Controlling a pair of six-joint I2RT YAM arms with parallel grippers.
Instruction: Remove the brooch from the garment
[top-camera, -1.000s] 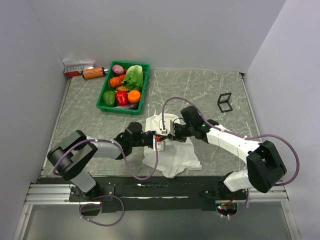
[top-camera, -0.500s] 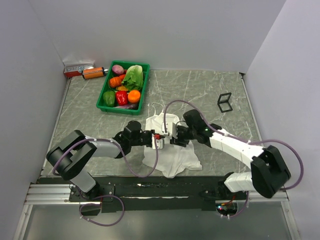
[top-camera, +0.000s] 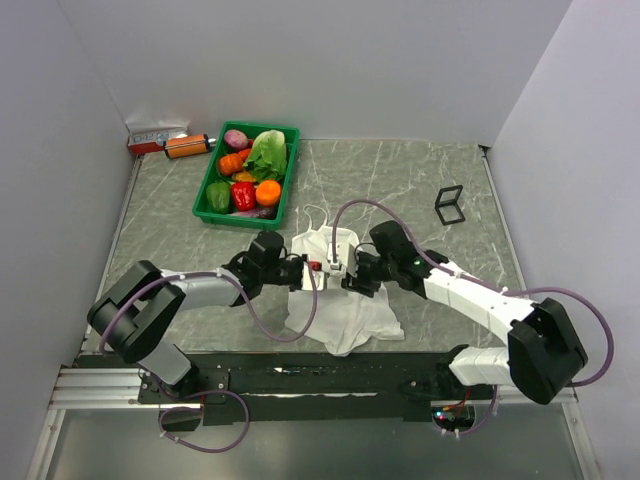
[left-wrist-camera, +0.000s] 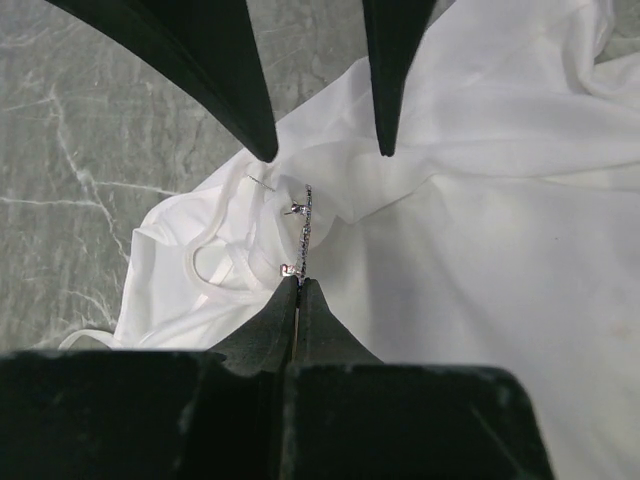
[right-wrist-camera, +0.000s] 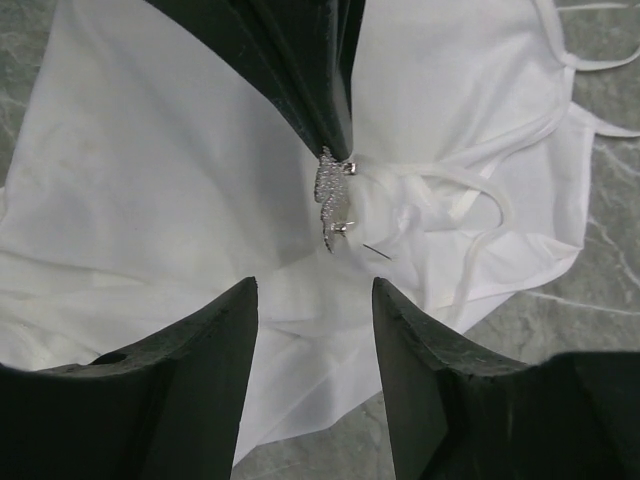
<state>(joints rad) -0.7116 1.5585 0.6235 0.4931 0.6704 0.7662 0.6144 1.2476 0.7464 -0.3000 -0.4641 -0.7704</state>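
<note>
The white garment (top-camera: 345, 310) lies crumpled on the table in front of both arms, its straps toward the far side. The brooch (left-wrist-camera: 303, 232) is a small glittering silver piece, seen edge-on in the left wrist view and also in the right wrist view (right-wrist-camera: 329, 205). My left gripper (left-wrist-camera: 299, 285) is shut on its lower end and holds it at the cloth near the straps (left-wrist-camera: 215, 262). A thin pin (right-wrist-camera: 378, 252) sticks out beside it. My right gripper (right-wrist-camera: 315, 295) is open, facing the brooch from the other side. The two grippers meet tip to tip in the top view (top-camera: 318, 267).
A green basket (top-camera: 290, 190) of vegetables stands at the back left. An orange can (top-camera: 186, 146) and a small box lie in the far left corner. A small black frame (top-camera: 449, 204) stands at the right. Walls close in the table.
Both grippers have barely moved over the garment. The right gripper has stayed at about the same height. The left gripper stays shut.
</note>
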